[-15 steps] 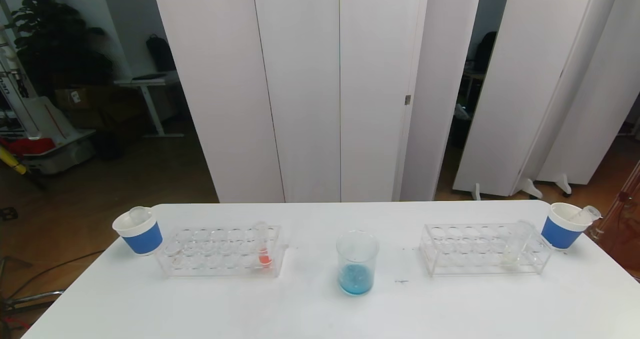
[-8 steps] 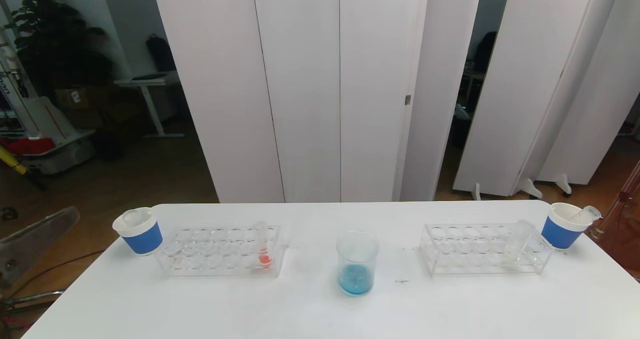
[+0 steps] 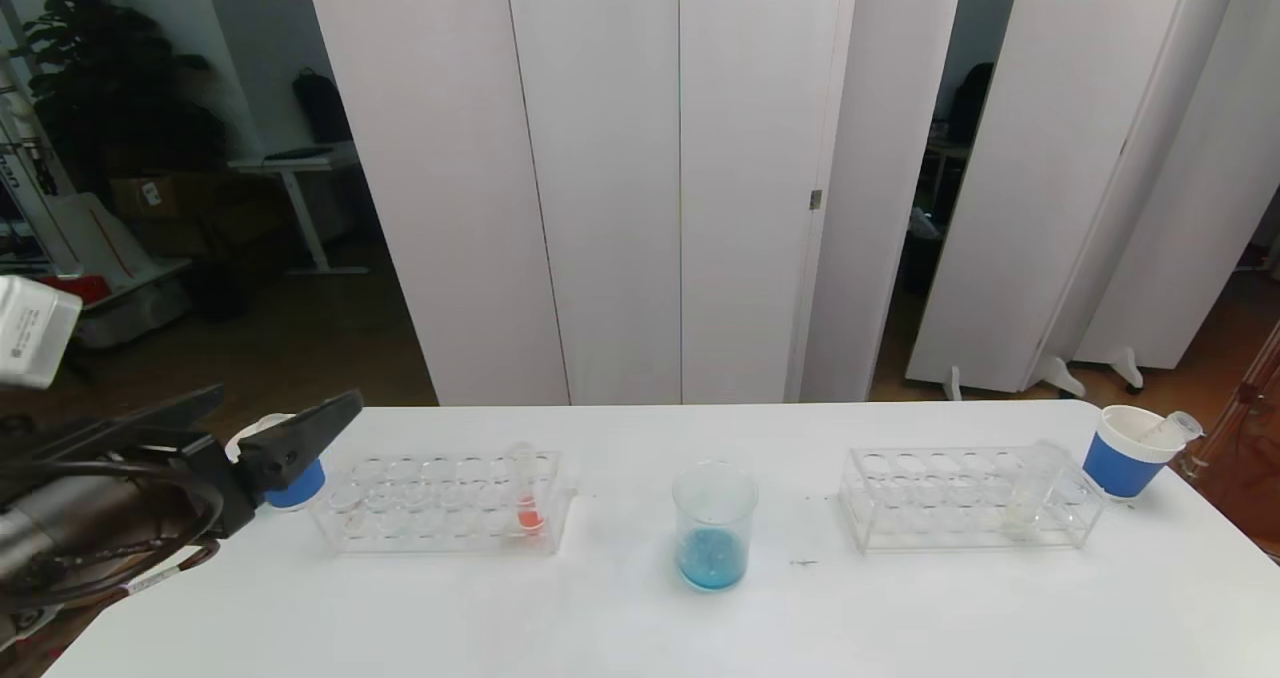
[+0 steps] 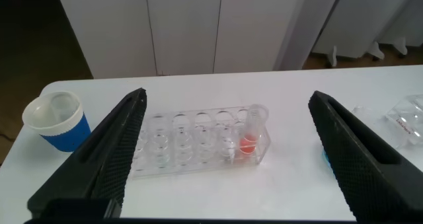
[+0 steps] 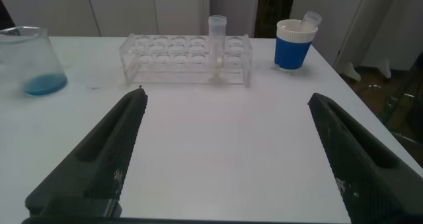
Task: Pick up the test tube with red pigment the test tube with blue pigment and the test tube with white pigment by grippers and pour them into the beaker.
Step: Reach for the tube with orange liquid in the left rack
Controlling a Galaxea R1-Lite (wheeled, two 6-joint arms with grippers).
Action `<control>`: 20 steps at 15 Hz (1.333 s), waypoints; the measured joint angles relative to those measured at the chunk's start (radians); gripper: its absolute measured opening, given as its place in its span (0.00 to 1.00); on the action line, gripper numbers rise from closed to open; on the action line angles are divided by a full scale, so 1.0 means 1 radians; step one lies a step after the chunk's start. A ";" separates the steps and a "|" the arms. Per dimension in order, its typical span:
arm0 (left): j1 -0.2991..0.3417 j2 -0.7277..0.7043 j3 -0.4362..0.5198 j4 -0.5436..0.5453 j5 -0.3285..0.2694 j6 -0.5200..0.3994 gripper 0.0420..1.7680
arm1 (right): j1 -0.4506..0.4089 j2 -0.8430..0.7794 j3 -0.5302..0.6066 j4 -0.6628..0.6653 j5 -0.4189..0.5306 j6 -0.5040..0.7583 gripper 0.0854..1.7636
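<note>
The test tube with red pigment (image 3: 526, 493) stands upright at the right end of the left clear rack (image 3: 440, 503). In the left wrist view the same tube (image 4: 252, 131) is ahead of my open left gripper (image 4: 228, 97). That gripper (image 3: 285, 408) hovers over the table's left end, well short of the rack. The test tube with white pigment (image 3: 1030, 488) stands in the right rack (image 3: 970, 498). Between the racks is the beaker (image 3: 713, 525), with blue pigment at its bottom. The test tube with blue pigment is out of view. My right gripper (image 5: 226, 97) is open, low over bare table.
A white cup with a blue band (image 3: 300, 483) sits partly behind my left gripper's finger. Another such cup (image 3: 1128, 453) with an empty tube leaning in it is at the far right corner. White panels stand behind the table (image 3: 640, 618).
My left arm has come into the head view from the left and now reaches over the table's left end, in front of the left cup. Nothing on the table has moved.
</note>
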 joint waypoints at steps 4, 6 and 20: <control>-0.051 0.123 0.095 -0.178 0.016 -0.007 0.99 | 0.000 0.000 0.000 0.000 0.000 0.000 0.99; -0.089 0.166 0.140 -0.232 0.048 -0.012 0.99 | 0.000 0.000 0.000 0.000 0.000 0.000 0.99; -0.234 0.484 0.262 -0.667 0.158 -0.055 0.99 | 0.000 0.000 0.000 0.000 0.000 0.000 0.99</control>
